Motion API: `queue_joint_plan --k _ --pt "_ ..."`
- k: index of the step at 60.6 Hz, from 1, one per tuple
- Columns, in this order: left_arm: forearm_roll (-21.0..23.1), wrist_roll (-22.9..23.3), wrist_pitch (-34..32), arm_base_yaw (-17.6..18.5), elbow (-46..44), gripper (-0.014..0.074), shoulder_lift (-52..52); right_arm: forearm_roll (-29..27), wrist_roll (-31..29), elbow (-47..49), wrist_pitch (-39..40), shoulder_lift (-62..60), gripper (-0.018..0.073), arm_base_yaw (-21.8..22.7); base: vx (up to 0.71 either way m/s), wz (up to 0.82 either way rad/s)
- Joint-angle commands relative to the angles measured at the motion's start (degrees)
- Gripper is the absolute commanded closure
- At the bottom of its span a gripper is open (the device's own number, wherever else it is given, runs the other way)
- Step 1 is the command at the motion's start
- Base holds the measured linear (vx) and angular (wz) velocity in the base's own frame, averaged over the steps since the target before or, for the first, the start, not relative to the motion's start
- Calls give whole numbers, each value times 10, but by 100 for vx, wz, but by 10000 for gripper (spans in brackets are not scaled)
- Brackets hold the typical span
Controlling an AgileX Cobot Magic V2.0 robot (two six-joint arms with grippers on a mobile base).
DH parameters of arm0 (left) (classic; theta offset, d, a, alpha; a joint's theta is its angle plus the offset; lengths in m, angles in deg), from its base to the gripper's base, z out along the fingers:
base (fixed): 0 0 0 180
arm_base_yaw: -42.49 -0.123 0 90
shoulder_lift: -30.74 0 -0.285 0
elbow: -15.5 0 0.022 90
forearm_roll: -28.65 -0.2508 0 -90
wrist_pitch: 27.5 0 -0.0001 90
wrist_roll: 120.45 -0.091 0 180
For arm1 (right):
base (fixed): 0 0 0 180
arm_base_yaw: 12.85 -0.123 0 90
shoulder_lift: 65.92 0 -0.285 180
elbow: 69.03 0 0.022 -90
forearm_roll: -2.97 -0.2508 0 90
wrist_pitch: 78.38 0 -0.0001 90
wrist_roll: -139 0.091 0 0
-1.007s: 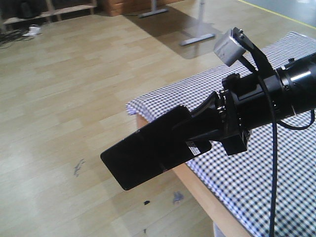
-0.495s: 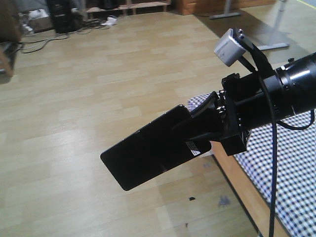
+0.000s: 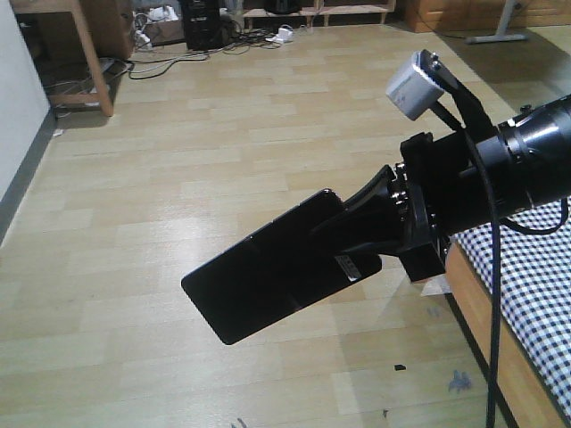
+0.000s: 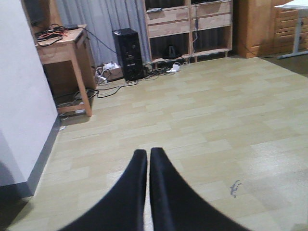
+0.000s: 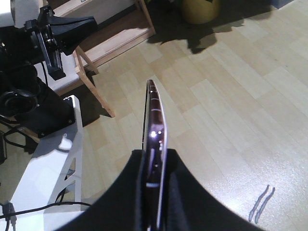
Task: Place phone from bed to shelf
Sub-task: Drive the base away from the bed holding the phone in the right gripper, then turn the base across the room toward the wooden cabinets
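My right gripper (image 3: 346,234) is shut on the phone (image 3: 259,278), a glossy black slab that sticks out to the lower left, high over the wooden floor. In the right wrist view the phone (image 5: 154,126) stands edge-on between the jaws of the right gripper (image 5: 155,159), its silvery-pink rim catching light. The left gripper (image 4: 148,154) is shut with nothing in it. Only a corner of the bed (image 3: 528,299), with its checked sheet, shows at the lower right. The shelf (image 4: 187,30), a wooden cubby unit, stands against the far wall.
An orange-brown side table (image 4: 62,44) stands by the white wall (image 4: 19,96) at the left. A black computer tower (image 4: 127,52) and loose cables (image 4: 115,84) lie near it. The robot's white frame (image 5: 48,166) sits left of the phone.
The whole view has swung left: the bed has slid off to the right edge and the side table and wall have come in. The phone stays clamped the same way.
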Motion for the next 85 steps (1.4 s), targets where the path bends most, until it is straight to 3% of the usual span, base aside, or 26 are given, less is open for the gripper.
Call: queue_joint_plan --k 1,85 --pt "5 3 -41 3 -13 595 -7 -44 -3 15 -31 -20 561 0 0 21" --pt "5 3 -41 3 -13 595 -7 -44 -3 15 -31 -20 561 0 12 5"
